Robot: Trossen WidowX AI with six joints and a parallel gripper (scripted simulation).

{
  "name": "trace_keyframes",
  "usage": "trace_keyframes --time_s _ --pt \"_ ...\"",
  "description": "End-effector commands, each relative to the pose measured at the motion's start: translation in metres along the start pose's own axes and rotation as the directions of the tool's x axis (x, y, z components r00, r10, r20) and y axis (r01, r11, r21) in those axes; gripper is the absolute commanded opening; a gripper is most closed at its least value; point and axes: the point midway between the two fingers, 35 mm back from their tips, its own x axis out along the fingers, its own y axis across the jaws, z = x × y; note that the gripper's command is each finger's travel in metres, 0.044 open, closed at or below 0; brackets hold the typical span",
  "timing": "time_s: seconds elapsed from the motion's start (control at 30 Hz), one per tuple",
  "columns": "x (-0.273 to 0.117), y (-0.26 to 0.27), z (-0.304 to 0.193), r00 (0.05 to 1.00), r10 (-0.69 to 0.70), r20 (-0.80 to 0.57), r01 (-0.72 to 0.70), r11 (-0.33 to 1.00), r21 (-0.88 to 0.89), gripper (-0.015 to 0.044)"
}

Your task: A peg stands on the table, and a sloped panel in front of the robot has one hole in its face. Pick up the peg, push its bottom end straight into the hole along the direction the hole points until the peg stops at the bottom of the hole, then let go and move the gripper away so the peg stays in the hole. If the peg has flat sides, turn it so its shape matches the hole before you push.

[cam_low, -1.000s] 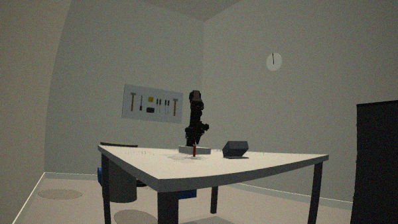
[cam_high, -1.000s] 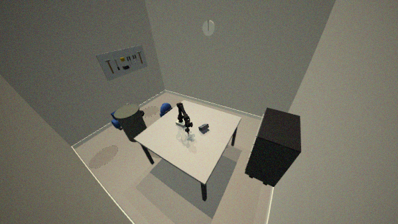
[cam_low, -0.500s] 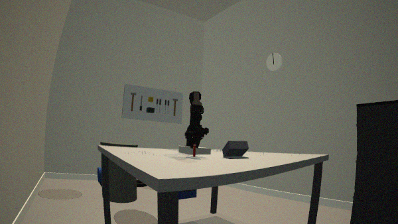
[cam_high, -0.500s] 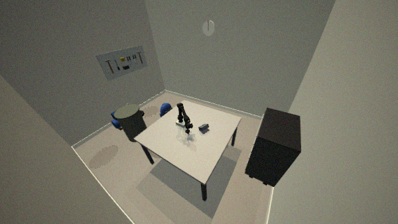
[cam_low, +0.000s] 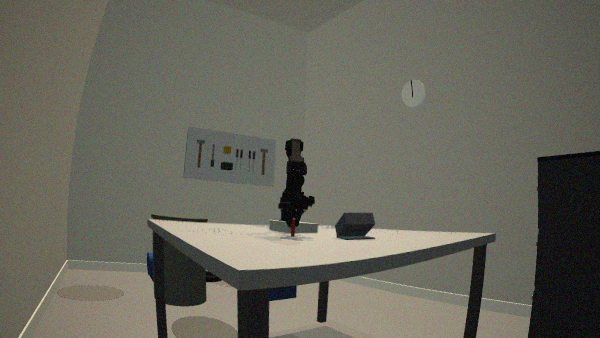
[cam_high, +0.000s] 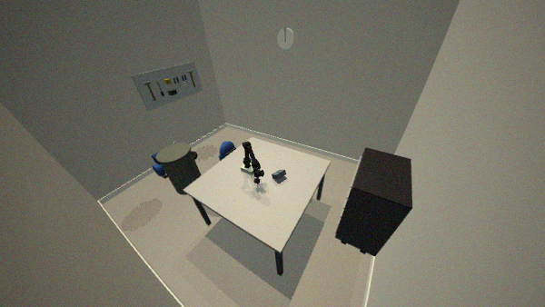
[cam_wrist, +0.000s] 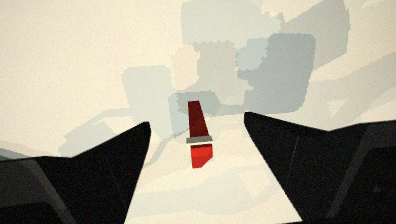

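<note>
A red peg (cam_low: 293,228) (cam_wrist: 201,156) stands upright on the table (cam_high: 282,222) (cam_low: 280,257). In the wrist view it has a dark red side, a grey band and a bright red top with flat edges. My gripper (cam_wrist: 197,121) (cam_high: 257,182) (cam_low: 292,225) is open, with one finger on each side of the peg and a gap to both. The peg is hidden or too small to tell in the top view. The dark sloped panel block (cam_high: 279,174) (cam_low: 355,225) stands on the table beside the arm, to the right in the top and exterior views. Its hole cannot be made out.
The arm's pale base plate (cam_high: 246,169) (cam_low: 309,228) is behind the gripper. A black cabinet (cam_high: 381,195) (cam_low: 567,240) stands on the floor to the right of the table. A dark bin (cam_high: 182,173) (cam_low: 185,280) stands on the floor to the left.
</note>
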Motion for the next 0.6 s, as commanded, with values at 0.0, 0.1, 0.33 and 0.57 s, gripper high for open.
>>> trace_keyframes --time_s 0.0,0.1,0.33,0.57 --pt "-0.0003 -0.0001 0.0001 1.000 0.000 0.000 0.000 1.000 0.000 0.0282" --pt "-0.0003 -0.0001 0.0001 1.000 0.000 0.000 0.000 1.000 0.000 0.0204" --pt "-0.0003 -0.0001 0.0001 1.000 0.000 0.000 0.000 1.000 0.000 0.0020" --pt "-0.0003 -0.0001 0.0001 1.000 0.000 0.000 0.000 1.000 0.000 0.0000"
